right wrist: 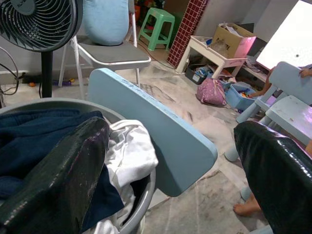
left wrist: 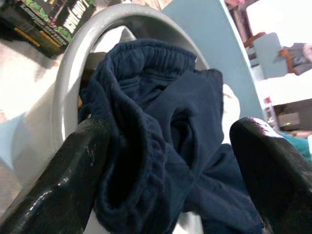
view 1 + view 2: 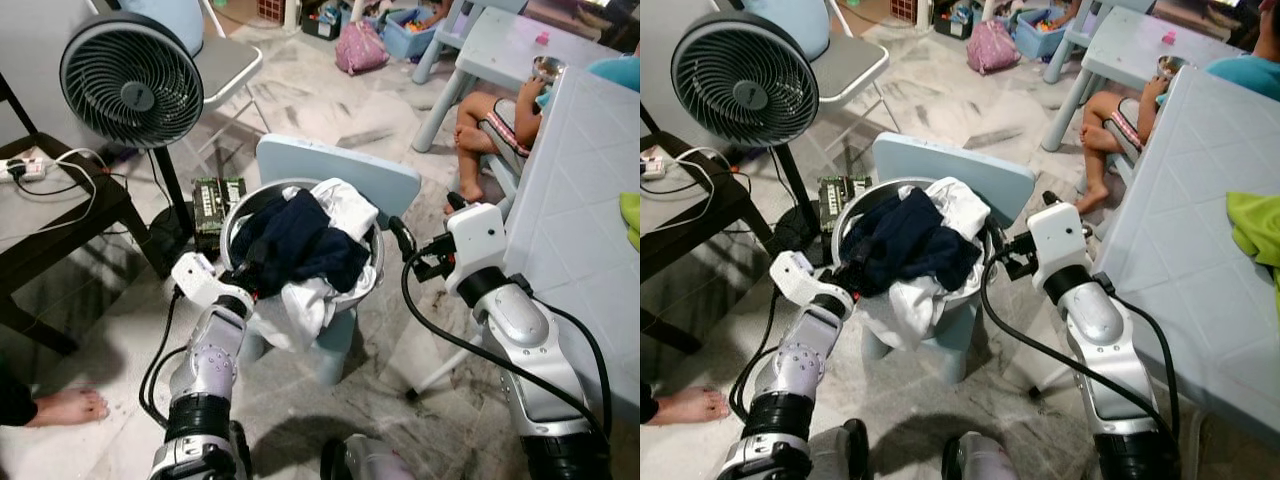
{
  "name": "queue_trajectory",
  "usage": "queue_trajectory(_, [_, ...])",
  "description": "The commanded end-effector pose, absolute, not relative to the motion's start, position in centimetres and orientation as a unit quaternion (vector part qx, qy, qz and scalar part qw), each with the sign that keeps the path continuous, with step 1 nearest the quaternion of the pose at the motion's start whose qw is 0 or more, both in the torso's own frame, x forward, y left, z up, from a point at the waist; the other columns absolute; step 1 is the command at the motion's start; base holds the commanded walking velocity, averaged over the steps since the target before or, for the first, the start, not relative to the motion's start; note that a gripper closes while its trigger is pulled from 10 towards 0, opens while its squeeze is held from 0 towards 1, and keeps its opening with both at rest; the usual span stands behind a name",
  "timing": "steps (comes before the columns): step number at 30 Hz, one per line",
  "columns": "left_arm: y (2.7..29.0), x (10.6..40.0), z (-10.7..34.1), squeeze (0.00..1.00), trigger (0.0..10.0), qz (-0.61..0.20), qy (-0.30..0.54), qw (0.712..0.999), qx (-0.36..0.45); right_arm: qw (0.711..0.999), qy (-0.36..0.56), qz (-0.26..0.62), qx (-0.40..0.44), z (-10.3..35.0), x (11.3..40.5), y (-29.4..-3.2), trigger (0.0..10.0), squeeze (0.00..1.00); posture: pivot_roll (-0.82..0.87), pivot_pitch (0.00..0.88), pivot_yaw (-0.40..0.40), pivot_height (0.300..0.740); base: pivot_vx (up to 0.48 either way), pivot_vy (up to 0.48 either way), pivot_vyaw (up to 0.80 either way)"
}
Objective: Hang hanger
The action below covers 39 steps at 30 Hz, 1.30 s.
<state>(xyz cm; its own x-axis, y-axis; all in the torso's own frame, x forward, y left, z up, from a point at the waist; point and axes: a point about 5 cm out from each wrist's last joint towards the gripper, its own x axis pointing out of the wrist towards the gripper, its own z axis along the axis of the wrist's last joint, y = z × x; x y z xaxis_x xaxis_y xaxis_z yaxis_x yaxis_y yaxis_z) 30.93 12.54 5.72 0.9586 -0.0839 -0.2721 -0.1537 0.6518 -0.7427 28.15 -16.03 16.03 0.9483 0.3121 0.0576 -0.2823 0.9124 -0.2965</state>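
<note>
Left claw (image 2: pixel 165 161) agape at basin (image 3: pixel 372 262) rim (navy garment (image 3: pixel 300 240) between).

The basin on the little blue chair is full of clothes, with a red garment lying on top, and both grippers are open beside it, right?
Nearly. The garment on top is dark navy, not red; the left wrist view shows it close up. The rest stands: the basin sits on the blue chair, full of clothes, and the left gripper and right gripper are open beside it.
</note>
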Motion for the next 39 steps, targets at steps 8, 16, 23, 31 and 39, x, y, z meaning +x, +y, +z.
queue_trajectory(8, [15.1, 30.1, 3.2, 0.0, 10.0, 0.104, 0.192, 0.898, -0.381, 0.978, -0.057, 0.142, -0.139, 15.9, 28.6, -15.8, 10.0, 0.0, -0.12, 0.151, -0.051, 0.74, 0.0, 0.0, 0.0])
queue_trajectory(16, [13.1, 29.7, 1.9, 0.0, 10.0, 0.09, 0.22, 0.89, -0.389, 0.979, -0.056, 0.132, -0.142, 16.0, 28.0, -16.3, 10.0, 0.0, -0.15, 0.161, -0.045, 0.74, 0.0, 0.0, 0.0])
queue_trajectory(23, [11.3, 30.9, 2.1, 0.0, 10.0, 0.06, 0.222, 0.895, -0.383, 0.979, -0.059, 0.13, -0.145, 16.3, 28.1, -16.3, 10.0, 0.0, -0.17, 0.164, -0.046, 0.74, 0.0, 0.0, 0.0])
queue_trajectory(31, [11.0, 31.0, 2.1, 0.0, 10.0, 0.053, 0.211, 0.903, -0.372, 0.979, -0.06, 0.131, -0.146, 16.3, 28.0, -16.4, 10.0, 0.0, -0.18, 0.161, -0.045, 0.74, 0.0, 0.0, 0.0])
queue_trajectory(39, [10.6, 31.2, 2.2, 0.0, 0.0, 0.042, 0.192, 0.906, -0.376, 0.978, -0.059, 0.133, -0.147, 16.3, 27.9, -16.4, 10.0, 0.0, -0.18, 0.159, -0.05, 0.74, 0.0, 0.0, 0.0])
